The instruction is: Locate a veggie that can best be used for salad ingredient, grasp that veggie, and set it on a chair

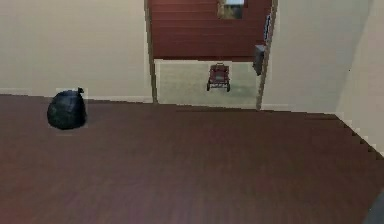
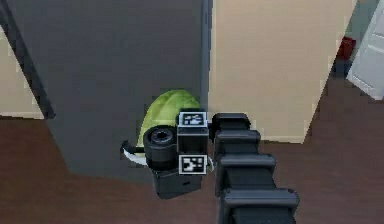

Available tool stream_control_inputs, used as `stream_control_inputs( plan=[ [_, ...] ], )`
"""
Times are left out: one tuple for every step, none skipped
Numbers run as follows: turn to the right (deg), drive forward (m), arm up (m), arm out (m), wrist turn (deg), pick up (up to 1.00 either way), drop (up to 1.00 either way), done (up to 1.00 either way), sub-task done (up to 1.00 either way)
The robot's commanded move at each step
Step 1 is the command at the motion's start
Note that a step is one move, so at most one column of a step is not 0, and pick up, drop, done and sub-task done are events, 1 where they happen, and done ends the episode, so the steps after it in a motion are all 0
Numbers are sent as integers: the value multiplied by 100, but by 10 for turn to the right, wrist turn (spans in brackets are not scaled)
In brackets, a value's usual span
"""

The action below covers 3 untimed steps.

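Before grey panel: gripper, arm outstretched

Fwd view: floor dark brown w/ wood grain, walls cream, bag at left black; far rm has red-brown planked back wall, pale far floor & red-brown chair. Side view: veggie bright green w/ yellow-green sheen, panel behind it dark grey. Arm black, its tags white w/ black marks, door far right white.
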Motion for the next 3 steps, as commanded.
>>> stream_control_inputs(
  plan=[
    [0, 100, 0, 0, 0, 0, 0, 0, 0],
    [0, 100, 0, 0, 0, 0, 0, 0, 0],
    [0, 100, 0, 0, 0, 0, 0, 0, 0]
  ],
)
